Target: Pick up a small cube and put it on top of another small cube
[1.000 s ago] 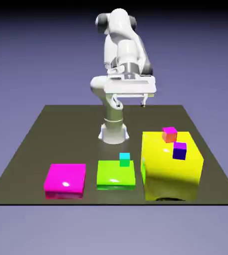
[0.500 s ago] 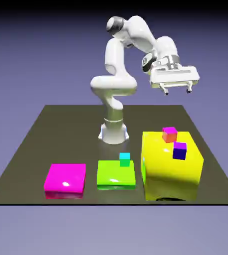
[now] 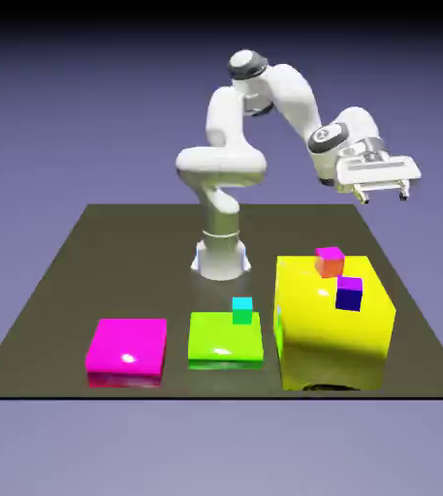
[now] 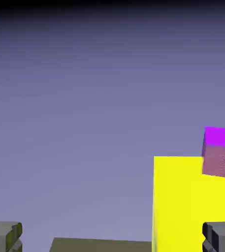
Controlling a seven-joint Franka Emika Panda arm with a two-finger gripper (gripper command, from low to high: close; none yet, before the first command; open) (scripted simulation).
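The small cube named for picking up is in sight in the exterior view. The other small cube (image 3: 330, 262), magenta on top with red-orange sides, sits on the far part of the big yellow block (image 3: 332, 325). My gripper (image 3: 386, 197) hangs open and empty, high above the table, behind that block and toward the exterior view's right. In the hand view my gripper (image 4: 112, 238) shows only its two grey fingertips (image 4: 3, 236), wide apart, with nothing between them. The yellow block (image 4: 183, 202) fills the lower right there.
A purple-and-blue cube (image 3: 349, 293) also rests on the yellow block; the hand view shows a purple-topped cube (image 4: 221, 150). A cyan-and-green cube (image 3: 242, 310) stands on a flat green block (image 3: 220, 344). A flat magenta block (image 3: 128, 349) lies at the exterior view's left.
The arm has swung from the middle toward the exterior view's right, carrying the open gripper out past the yellow block. No cube has moved.
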